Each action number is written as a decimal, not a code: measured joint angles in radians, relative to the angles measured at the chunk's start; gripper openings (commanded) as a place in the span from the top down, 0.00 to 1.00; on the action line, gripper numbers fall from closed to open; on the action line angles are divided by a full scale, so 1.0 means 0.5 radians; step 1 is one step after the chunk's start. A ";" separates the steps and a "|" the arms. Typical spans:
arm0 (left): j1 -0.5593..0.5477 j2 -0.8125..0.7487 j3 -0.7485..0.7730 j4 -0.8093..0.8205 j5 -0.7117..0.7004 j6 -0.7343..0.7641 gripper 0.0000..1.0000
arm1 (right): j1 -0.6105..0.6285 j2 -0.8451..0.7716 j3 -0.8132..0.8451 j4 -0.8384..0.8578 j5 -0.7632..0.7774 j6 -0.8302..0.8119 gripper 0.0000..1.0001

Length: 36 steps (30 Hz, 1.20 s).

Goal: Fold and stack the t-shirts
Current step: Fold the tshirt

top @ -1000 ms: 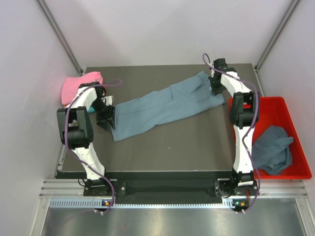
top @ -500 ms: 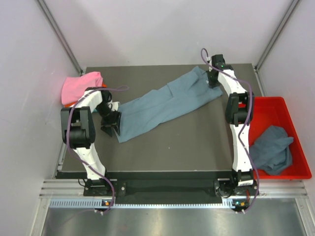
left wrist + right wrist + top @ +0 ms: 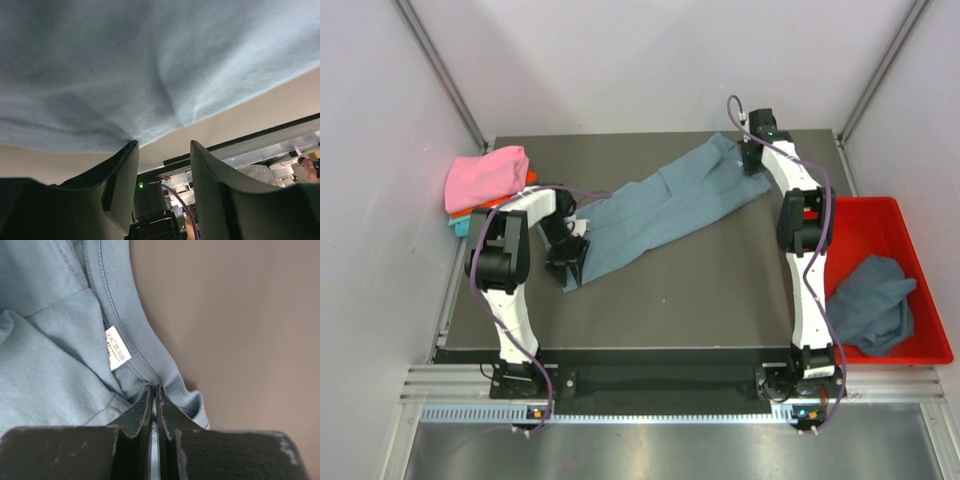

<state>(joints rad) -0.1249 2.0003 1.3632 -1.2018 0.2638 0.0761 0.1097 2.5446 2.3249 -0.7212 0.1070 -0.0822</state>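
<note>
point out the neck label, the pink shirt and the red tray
neck label (image 3: 118, 355): right wrist view, middle of the white tag inside the collar of the blue-grey t-shirt (image 3: 40, 375)
pink t-shirt (image 3: 486, 176): top external view, top face of the folded cloth
red tray (image 3: 868, 222): top external view, bare floor at its far end

Neck label (image 3: 118, 348) of t-shirt (image 3: 45, 385): illegible

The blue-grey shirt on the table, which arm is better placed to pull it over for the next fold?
Probably right. The right claw is shut on the collar of the blue-grey shirt, at its far end. The left claw sits open at the opposite end, gripping nothing.
</note>
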 measured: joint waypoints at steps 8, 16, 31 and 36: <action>-0.005 0.036 0.000 0.011 -0.169 -0.011 0.50 | 0.018 0.003 0.003 0.008 -0.002 0.015 1.00; -0.026 0.200 0.108 -0.072 -0.369 -0.005 0.52 | 0.054 0.003 0.003 0.024 0.000 0.016 1.00; -0.101 0.248 0.111 -0.147 -0.261 0.059 1.00 | 0.065 0.003 0.002 0.079 0.019 0.007 1.00; -0.224 0.231 0.080 -0.140 -0.185 0.106 1.00 | 0.065 0.012 0.111 0.093 0.025 -0.010 1.00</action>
<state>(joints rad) -0.2371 2.1159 1.4033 -1.2716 0.1711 0.1291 0.1421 2.5507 2.3802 -0.6746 0.1196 -0.0872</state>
